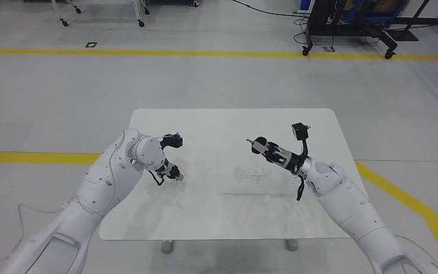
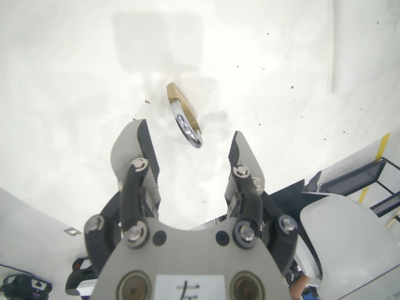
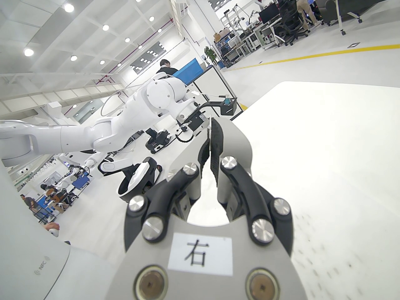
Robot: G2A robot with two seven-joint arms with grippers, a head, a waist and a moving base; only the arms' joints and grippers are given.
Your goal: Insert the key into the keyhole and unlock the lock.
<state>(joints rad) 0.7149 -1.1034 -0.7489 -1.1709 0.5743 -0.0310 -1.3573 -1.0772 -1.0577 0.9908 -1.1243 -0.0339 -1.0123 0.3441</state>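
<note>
Left wrist view: the left tool (image 2: 189,127) hangs with its fingers spread wide, gripping nothing. The brass lock (image 2: 181,102) lies on the white bench (image 2: 62,63) just beyond the fingertips, shackle toward them. Top view: the right tool (image 1: 258,144), mid-bench and well apart, is pinched together on the thin key (image 1: 248,141).

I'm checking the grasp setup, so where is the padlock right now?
In the left wrist view, the padlock lies on the white table at the open left gripper's fingertips, toward the robot's left.
</note>
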